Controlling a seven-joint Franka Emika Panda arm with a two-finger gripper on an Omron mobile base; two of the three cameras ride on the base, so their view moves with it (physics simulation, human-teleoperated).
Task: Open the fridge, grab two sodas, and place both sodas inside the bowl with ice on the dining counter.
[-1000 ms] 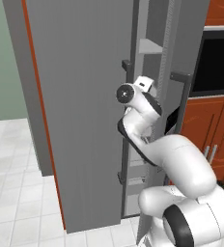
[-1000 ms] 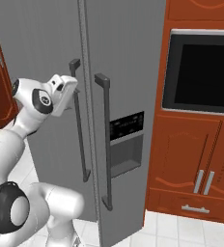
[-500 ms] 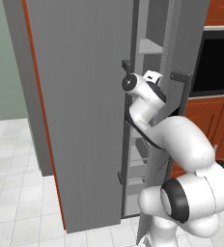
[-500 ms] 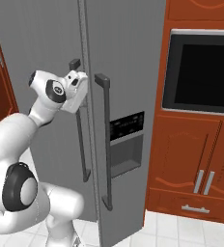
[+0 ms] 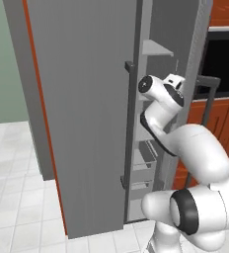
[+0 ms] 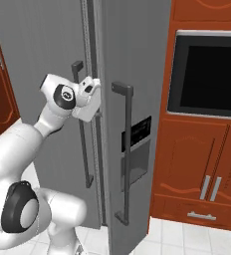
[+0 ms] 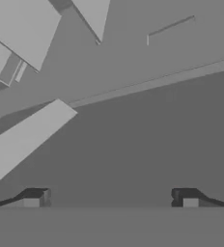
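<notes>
The claw (image 7: 111,198) stood wide, its two dark fingertips (image 7: 34,198) well apart at the bottom of the hand view and nothing between them; it pointed into the grey interior of the fridge (image 5: 87,99), where pale shelves (image 7: 22,140) ran slantwise across the picture. In the left base view the hand sat in the gap between the left door, still shut, and the right door, swung partly out, close beside the dark bar handle (image 5: 129,128) of the left door. The opening looked narrow, so a likely fault was judged to be the wrist or forearm catching the door edge or the handle on a reach further in, or the door swinging back against the arm. A second risk was a blind reach: no sodas could be made out on the shelves seen, so their place remained unknown. The bowl and the worktop could not be located in these pictures either. Beyond the fridge stood reddish-brown cabinets (image 6: 197,159) and a dark oven window (image 6: 207,79). No brand, label or legible writing appeared on any surface; the dispenser recess (image 6: 136,144) bore none.
</notes>
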